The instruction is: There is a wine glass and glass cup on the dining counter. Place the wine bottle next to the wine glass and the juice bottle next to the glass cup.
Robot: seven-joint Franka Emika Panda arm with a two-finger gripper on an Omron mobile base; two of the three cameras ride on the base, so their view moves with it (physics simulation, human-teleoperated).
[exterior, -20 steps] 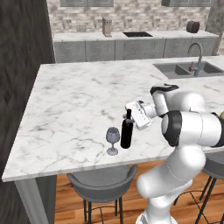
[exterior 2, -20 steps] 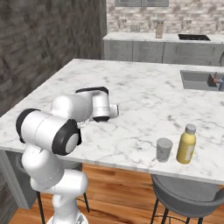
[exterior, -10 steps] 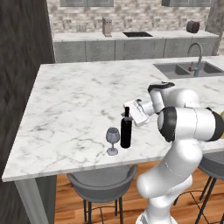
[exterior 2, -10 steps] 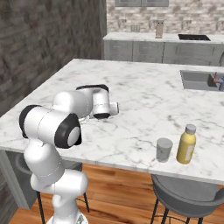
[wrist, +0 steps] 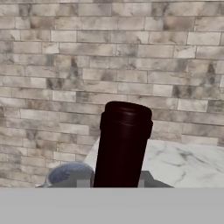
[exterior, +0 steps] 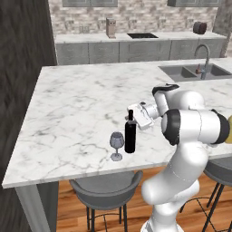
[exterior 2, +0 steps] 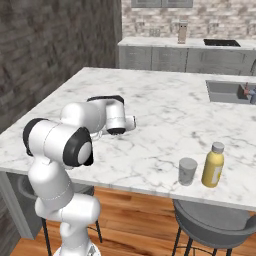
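**Colours across the kitchen**

The wine bottle (exterior: 130, 136) is black with a very dark red neck and top. The wine glass (exterior: 116, 144) is clear and greyish. The juice bottle (exterior 2: 213, 166) is yellow-orange with a grey cap, and the glass cup (exterior 2: 187, 171) is pale and translucent. The surface (exterior: 77, 108) is white marble with grey veins. The stools (exterior: 105, 189) are grey.

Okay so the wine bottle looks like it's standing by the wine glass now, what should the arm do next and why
Probably open the fingers and back away from the wine bottle. It stands upright on the counter right beside the wine glass, so that half looks done, yet the gripper is shut on its neck. The juice bottle already stands beside the glass cup.
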